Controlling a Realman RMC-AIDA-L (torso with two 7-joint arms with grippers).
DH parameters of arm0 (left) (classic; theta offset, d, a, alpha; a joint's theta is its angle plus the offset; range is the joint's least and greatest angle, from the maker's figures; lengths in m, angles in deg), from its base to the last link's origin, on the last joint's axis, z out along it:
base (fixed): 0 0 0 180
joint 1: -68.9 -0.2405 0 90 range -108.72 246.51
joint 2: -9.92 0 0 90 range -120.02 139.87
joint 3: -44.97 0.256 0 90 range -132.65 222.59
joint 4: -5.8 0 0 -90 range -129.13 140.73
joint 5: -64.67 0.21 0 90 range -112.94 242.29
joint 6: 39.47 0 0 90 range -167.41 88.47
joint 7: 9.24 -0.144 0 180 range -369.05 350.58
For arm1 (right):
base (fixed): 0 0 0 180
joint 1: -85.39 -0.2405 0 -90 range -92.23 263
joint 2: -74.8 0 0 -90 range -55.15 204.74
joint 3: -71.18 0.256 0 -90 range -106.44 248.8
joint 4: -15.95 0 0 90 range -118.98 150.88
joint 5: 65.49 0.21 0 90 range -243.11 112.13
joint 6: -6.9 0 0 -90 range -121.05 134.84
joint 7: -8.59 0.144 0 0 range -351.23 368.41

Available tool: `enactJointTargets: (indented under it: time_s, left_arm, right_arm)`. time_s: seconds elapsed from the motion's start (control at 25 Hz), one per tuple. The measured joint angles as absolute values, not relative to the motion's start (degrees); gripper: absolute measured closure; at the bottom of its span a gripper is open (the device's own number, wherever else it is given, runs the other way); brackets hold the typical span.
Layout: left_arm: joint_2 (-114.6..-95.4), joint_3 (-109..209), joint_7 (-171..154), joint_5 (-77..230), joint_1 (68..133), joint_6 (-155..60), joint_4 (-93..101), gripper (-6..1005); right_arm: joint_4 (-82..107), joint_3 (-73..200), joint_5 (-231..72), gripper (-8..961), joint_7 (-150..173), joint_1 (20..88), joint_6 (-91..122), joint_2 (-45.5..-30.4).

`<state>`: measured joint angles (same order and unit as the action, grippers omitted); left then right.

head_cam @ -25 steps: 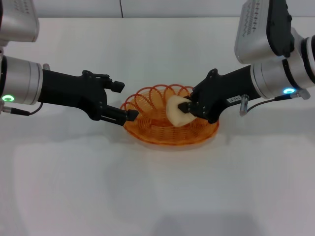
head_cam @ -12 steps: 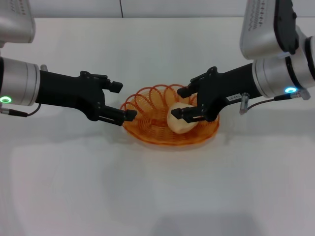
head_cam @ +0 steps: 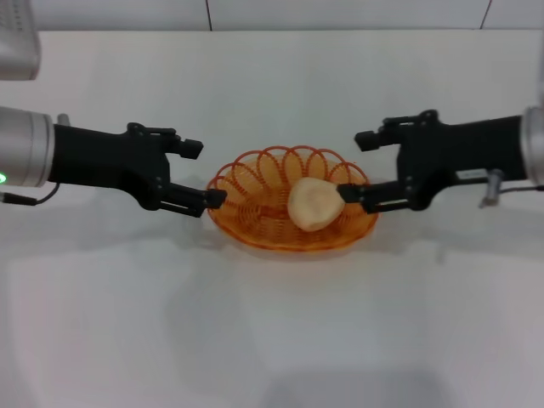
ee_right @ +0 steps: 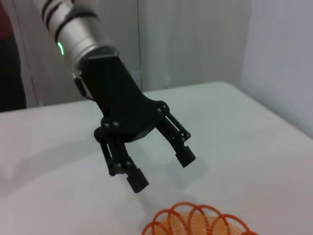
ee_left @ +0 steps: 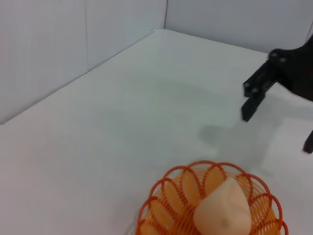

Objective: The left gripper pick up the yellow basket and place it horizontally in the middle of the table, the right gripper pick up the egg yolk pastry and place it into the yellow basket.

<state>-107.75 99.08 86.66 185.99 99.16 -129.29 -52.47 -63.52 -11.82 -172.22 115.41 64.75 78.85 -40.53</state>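
You see the egg yolk pastry (head_cam: pixel 314 204) lying inside the yellow basket (head_cam: pixel 255 228) mid-desk (head_cam: pixel 272 340). Left gripper (head_cam: pixel 202 172) and right gripper (head_cam: pixel 357 166) flank the basket, both spread wide, holding nothing.

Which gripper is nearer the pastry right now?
The right gripper: its lower fingertip sits just beside the egg yolk pastry over the yellow basket rim. The left gripper is open outside the opposite rim.

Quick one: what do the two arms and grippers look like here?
Both grippers are black two-fingered claws on black forearms. The left gripper sits on a silver-white cylinder with a green light and thin black cable. The right gripper has a small white label and a grey cable fitting.
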Motion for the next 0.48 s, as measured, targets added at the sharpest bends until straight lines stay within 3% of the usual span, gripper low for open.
enactJointTargets:
  time_s: [0.08,0.48]
  left_arm:
    - [-107.71,97.6,85.7,185.5,98.5,-129.8,-52.5,112]
    - [-108.04,94.6,79.6,183.1,96.4,-132.7,-52.3,112]
  right_arm:
    - [-63.3,-10.2,-169.7,215,112.6,66.5,80.2,-40.49]
    - [-62.5,-6.8,-166.3,224,108.4,70.2,84.2,-40.18]
